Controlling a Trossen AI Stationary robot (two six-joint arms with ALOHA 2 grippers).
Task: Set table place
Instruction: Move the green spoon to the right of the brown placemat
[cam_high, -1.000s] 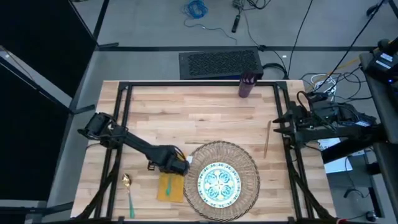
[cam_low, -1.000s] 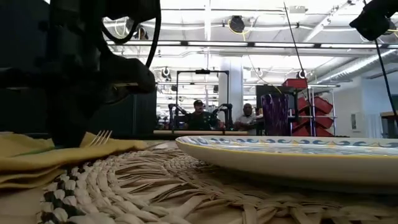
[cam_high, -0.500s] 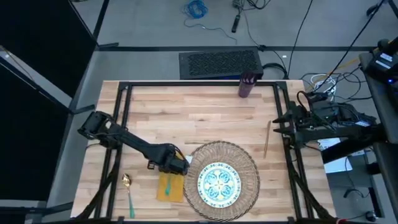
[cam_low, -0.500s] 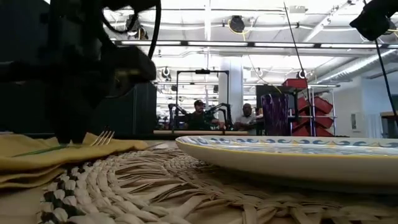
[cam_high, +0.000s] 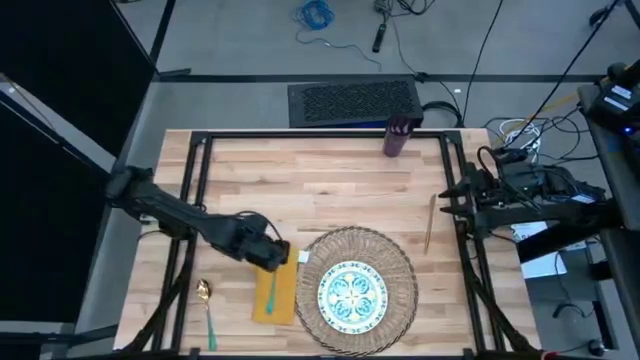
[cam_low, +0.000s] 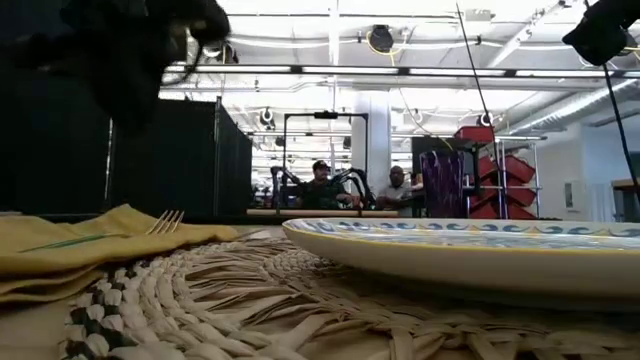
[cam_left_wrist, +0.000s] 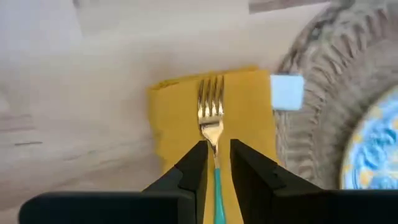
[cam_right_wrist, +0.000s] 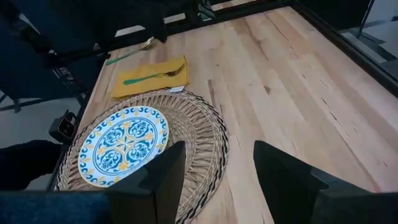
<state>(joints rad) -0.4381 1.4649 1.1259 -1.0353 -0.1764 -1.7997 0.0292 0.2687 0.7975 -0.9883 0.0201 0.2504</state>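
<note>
The bench carries a partly laid place setting near its front edge. The woven placemat forms the base of the setting, and the patterned plate sits centred on it, so the remaining items are arranged around this pair.

The yellow napkin lies flat just beside the placemat on the left-arm side, its edge meeting the wicker fringe. It serves as the bed for the fork, which lies along the napkin's length with its tines pointing away from the front edge.

The left pincer hangs above the far end of the napkin, clear of the cloth. In the left wrist view its fingers stand slightly apart on either side of the fork's neck, gripping nothing; this suggests the fork is released in place.

The right pincer waits at the right edge of the bench, its jaws spread wide and empty.

Three items are not yet at the setting. The purple cup stands at the far edge of the bench. The knife lies on bare wood, near the placemat's right side but apart from it. The spoon lies near the front left corner, apart from the napkin. By judgement, these remain to be placed.
</note>
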